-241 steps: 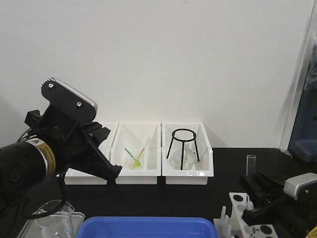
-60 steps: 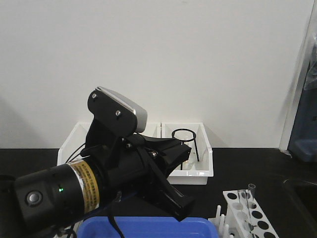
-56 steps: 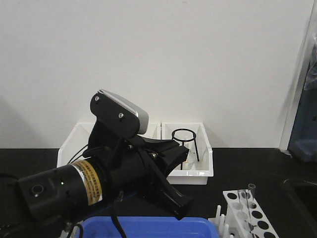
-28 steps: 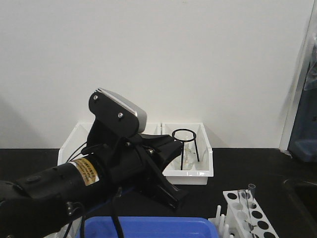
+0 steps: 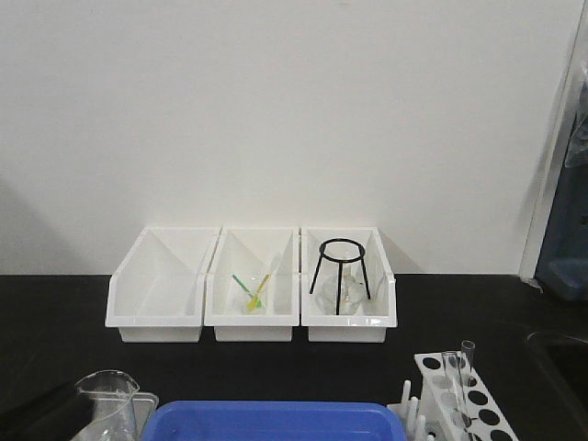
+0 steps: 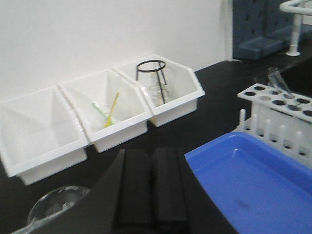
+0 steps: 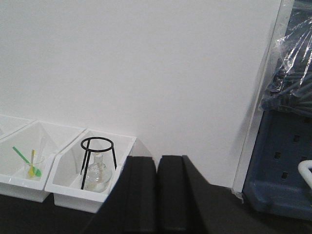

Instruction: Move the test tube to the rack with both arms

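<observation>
upright among the rack's (image 5: 457, 397) holes, the test tube (image 5: 466, 366)

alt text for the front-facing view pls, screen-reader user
A clear test tube stands in a white rack at the lower right of a black bench. Three white bins line the white back wall, the right one holding a black ring stand. A blue tray and a glass beaker sit along the bottom edge.

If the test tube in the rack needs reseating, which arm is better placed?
Probably left. The left gripper has the test tube and rack ahead to its right. The right gripper faces the bins, with no rack in its view. Both look shut and empty.
</observation>
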